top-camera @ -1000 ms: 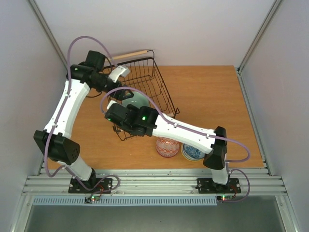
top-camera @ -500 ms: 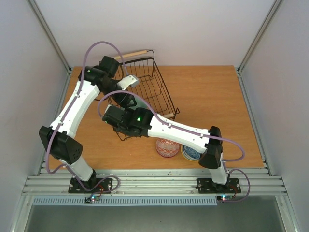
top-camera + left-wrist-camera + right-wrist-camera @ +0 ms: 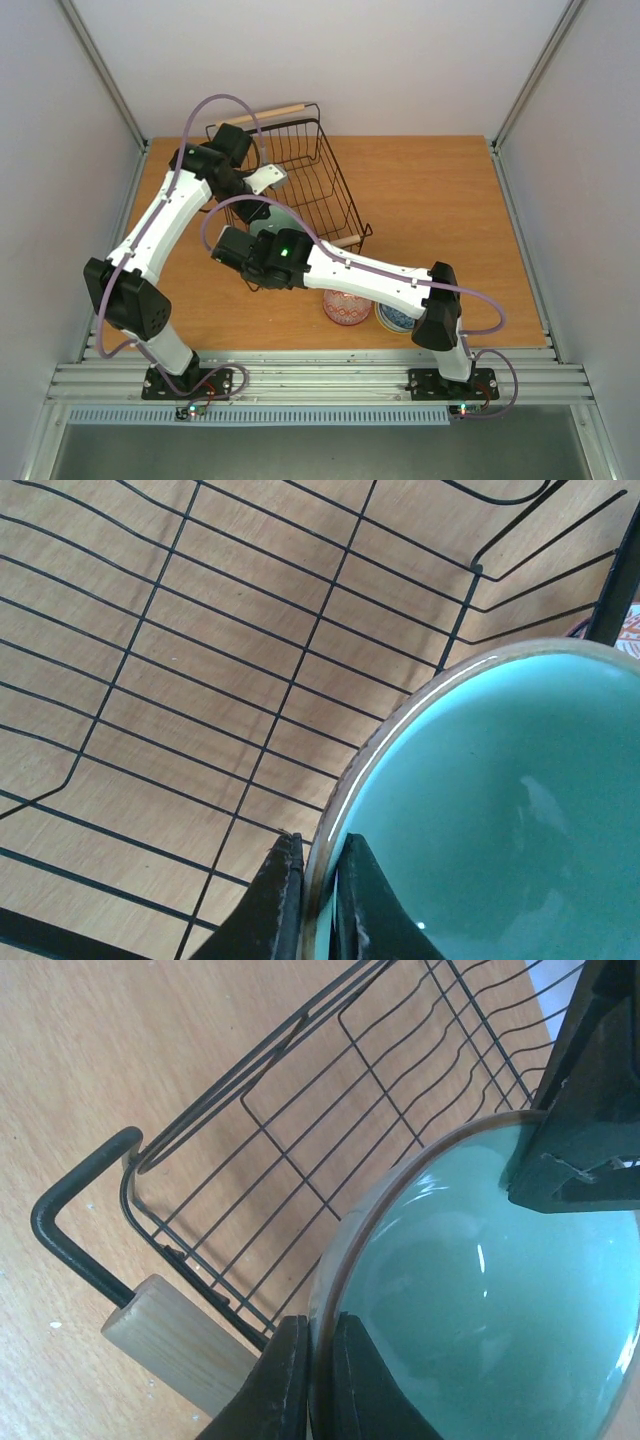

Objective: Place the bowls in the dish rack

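A mint green bowl (image 3: pixel 281 222) hangs over the near end of the dish rack (image 3: pixel 318 165), a black wire basket. My left gripper (image 3: pixel 318 880) is shut on the bowl (image 3: pixel 500 820), one finger inside the rim and one outside. My right gripper (image 3: pixel 322 1360) is shut on another part of the same rim, with the bowl (image 3: pixel 480 1300) filling the right of its view. The left arm's fingers (image 3: pixel 585 1110) show at that view's upper right, clamped on the rim. A red-patterned bowl (image 3: pixel 347 305) and a blue-and-white bowl (image 3: pixel 400 316) sit on the table near the right arm.
The rack has a wooden rod handle at its far end (image 3: pixel 270 112) and another at its near end (image 3: pixel 170 1345). Its wire floor (image 3: pixel 200 660) lies below the bowl. The two arms cross closely over the rack's near left corner. Grey walls enclose the wooden table (image 3: pixel 440 200).
My left arm swung in toward the rack and its gripper shut on the mint green bowl's rim. My right gripper kept its hold and sank slightly.
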